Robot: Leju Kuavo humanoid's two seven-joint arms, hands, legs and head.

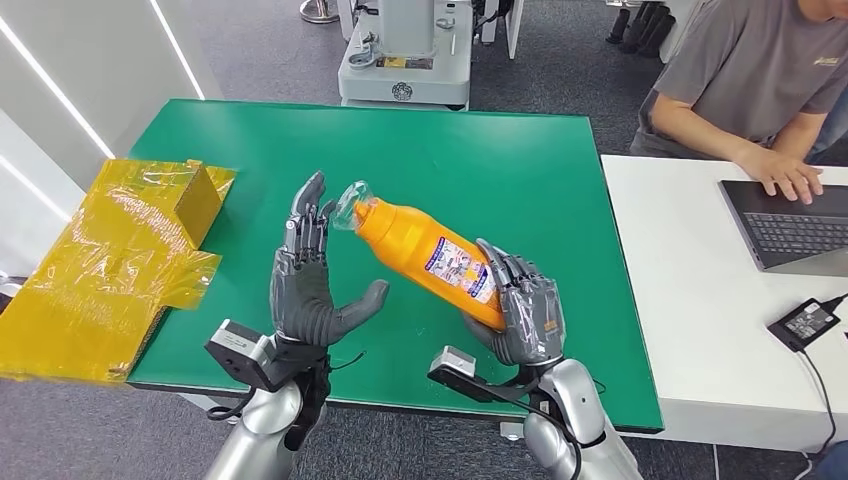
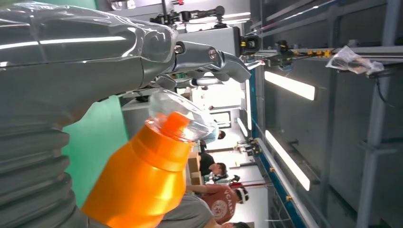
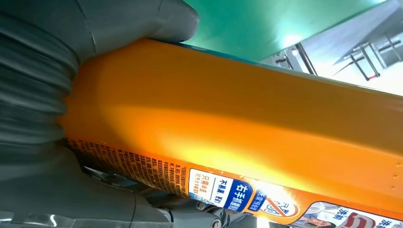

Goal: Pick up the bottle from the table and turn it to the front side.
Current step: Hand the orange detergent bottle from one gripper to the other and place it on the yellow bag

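Note:
An orange bottle [image 1: 425, 255] with a clear cap and a printed label is held tilted above the green table [image 1: 480, 160], cap pointing toward my left hand. My right hand [image 1: 522, 310] grips its lower end; in the right wrist view the bottle's orange body [image 3: 247, 118] lies across the palm under the thumb [image 3: 142, 19]. My left hand [image 1: 308, 285] stands upright just left of the cap, fingers spread and thumb out, holding nothing. In the left wrist view the bottle's capped neck [image 2: 176, 123] sits close beside my left hand's fingers [image 2: 209, 59].
Crumpled yellow plastic wrapping [image 1: 120, 260] lies over the table's left edge. A white table [image 1: 690, 330] on the right carries a laptop [image 1: 790, 225] and a power adapter [image 1: 805, 322]; a seated person [image 1: 760, 80] types there. A grey machine base [image 1: 405, 60] stands beyond the far edge.

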